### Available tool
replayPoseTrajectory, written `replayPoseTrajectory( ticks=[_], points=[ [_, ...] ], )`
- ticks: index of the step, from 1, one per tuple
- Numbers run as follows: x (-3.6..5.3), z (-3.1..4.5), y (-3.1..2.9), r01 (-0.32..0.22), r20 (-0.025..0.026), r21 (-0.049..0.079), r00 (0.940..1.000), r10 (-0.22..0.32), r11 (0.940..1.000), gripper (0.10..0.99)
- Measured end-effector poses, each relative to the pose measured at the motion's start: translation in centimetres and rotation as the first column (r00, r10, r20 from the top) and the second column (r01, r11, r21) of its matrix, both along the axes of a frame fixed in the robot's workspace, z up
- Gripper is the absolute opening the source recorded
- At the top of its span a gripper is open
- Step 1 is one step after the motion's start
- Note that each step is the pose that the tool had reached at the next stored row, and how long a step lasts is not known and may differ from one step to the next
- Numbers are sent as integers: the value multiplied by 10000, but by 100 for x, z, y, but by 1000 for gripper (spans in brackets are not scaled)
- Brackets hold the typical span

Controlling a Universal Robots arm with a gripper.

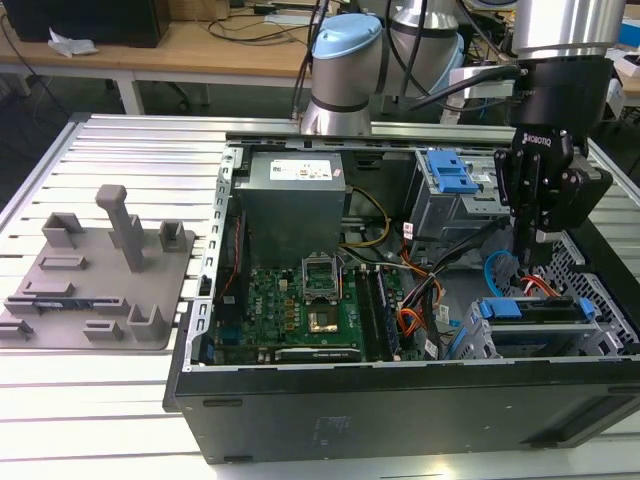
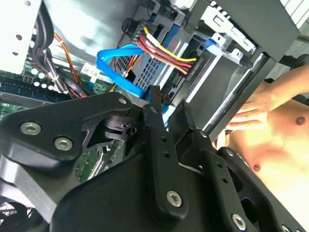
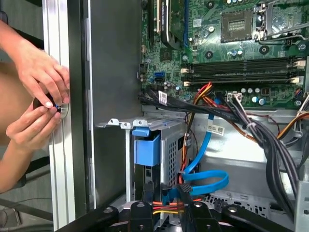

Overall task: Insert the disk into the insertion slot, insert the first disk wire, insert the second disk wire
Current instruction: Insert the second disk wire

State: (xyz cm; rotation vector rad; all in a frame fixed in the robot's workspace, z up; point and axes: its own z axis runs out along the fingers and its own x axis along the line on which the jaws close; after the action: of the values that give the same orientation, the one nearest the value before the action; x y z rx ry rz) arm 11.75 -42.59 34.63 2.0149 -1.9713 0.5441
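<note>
The disk sits in the insertion slot, its blue carrier showing at the cage's end. The first disk wire, an orange-red bundle, runs to a dark plug at the disk's back. The second disk wire, a flat light blue cable, loops beside the cage. Its end passes between my fingers. My gripper hangs just above the disk's rear, inside the case at the exterior view's right. It is part open around the blue cable's plug end.
A person's hands work at the table's edge, beyond the case's wall. A taller grey bay with a blue latch stands behind. The motherboard and black cable bundles lie nearby. A grey fixture plate sits outside the case.
</note>
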Motion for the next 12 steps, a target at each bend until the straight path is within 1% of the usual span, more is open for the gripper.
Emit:
replayPoseTrajectory(
  ticks=[10,12],
  points=[
    [-11,-8,0,-1,-9,0,10000,1,10000,333],
    [-11,-9,0,0,-12,-1,10000,0,10000,318]
  ],
)
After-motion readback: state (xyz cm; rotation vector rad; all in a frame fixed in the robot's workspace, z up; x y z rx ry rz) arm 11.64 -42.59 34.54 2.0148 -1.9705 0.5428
